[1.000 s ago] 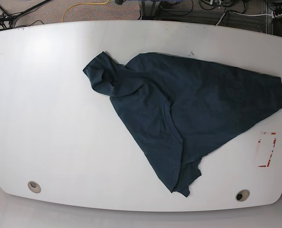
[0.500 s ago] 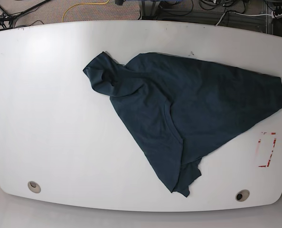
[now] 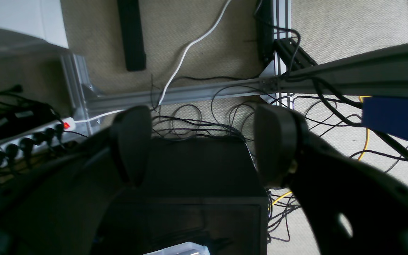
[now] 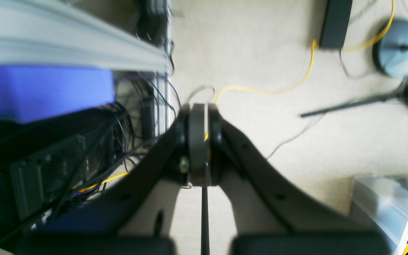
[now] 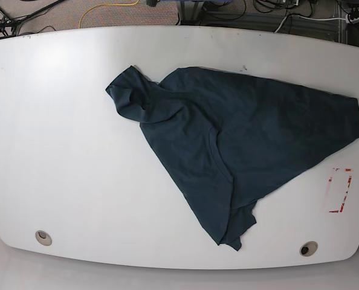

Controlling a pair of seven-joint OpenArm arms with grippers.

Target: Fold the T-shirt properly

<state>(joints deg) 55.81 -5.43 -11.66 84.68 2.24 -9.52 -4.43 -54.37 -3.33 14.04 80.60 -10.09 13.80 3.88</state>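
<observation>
- The T-shirt is lying crumpled on the white table, sitting a bit right of center in the base view and spreading out in a rough triangle.
- One bunched-up bit of it is poking toward the upper left, a wide edge is reaching out to the table's right side, and a narrow tail is trailing down toward the near edge.
- Nothing is touching the shirt, and neither arm is showing up in the base view at all.
- The left gripper is hanging with its two dark fingers spread wide apart and nothing between them. Its camera is looking down at carpet, a tangle of black cables, a power strip with a red switch, and a dark box.
- The right gripper is pinched fully together, pads pressing flat against each other with nothing caught in there. It's hovering over beige carpet with a yellow cable snaking across and a blue box off to the side, all a bit blurry.
- A small red-marked rectangle is sitting near the table's right edge, just below the shirt's wide end and not touching it.
- Two round grommets are showing near the table's front corners.
</observation>
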